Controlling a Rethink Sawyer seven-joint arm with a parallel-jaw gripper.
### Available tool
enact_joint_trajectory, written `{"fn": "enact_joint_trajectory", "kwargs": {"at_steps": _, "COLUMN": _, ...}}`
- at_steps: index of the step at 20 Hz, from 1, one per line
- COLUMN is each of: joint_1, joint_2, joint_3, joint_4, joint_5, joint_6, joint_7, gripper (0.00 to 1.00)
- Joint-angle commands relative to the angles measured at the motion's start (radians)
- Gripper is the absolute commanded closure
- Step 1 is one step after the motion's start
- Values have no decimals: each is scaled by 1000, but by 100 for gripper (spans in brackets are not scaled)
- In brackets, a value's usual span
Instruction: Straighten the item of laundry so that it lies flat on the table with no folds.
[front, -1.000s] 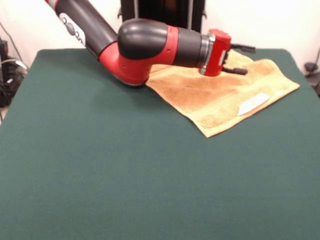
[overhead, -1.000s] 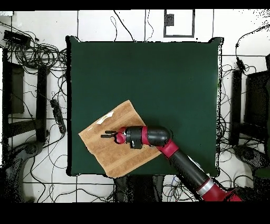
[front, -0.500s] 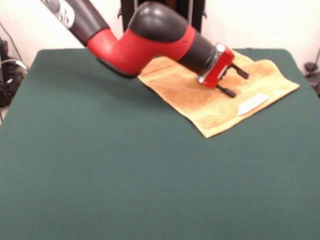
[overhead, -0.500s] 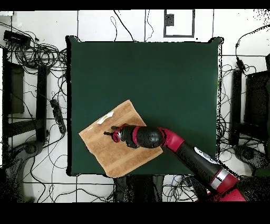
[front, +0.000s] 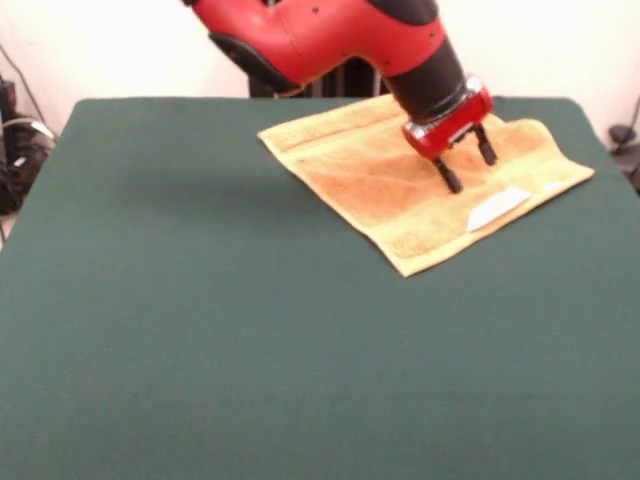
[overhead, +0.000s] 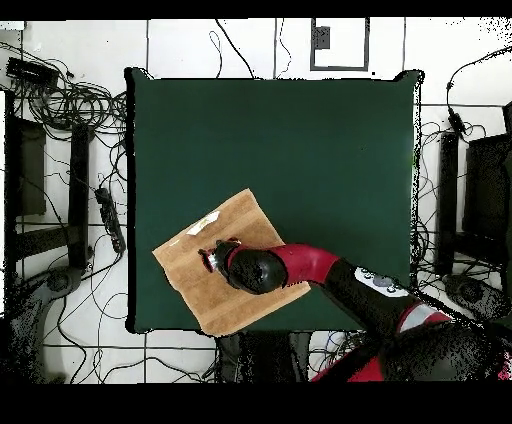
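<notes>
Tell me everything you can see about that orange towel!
The small orange-tan terry-cloth towel is a fuzzy rectangle with woven border bands and a white sewn label near one edge. It lies spread out, turned at a slant, on the dark green felt-like table, close to the robot's side. It looks nearly flat. The red and black gripper points down over it, fingers apart; whether they touch the cloth is unclear.

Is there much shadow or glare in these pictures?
Front view: soft even light, no glare on the table; faint shade beneath the gripper on the towel. Overhead view: flat light, the arm hides part of the towel.
</notes>
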Motion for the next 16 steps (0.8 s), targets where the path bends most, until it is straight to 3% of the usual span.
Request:
{"fn": "enact_joint_trajectory", "kwargs": {"at_steps": 1, "joint_1": 58, "joint_2": -180, "joint_3": -238, "joint_4": -29, "joint_5": 105, "joint_6": -26, "joint_7": 323, "gripper": 0}}
{"fn": "enact_joint_trajectory", "kwargs": {"at_steps": 9, "joint_1": 182, "joint_2": -340, "joint_3": -350, "joint_4": 61, "joint_5": 211, "joint_6": -4, "joint_7": 394, "gripper": 0}}
{"fn": "enact_joint_trajectory", "kwargs": {"at_steps": 16, "joint_1": 217, "joint_2": -378, "joint_3": -382, "joint_4": 92, "joint_5": 287, "joint_6": -8, "joint_7": 383, "gripper": 0}}
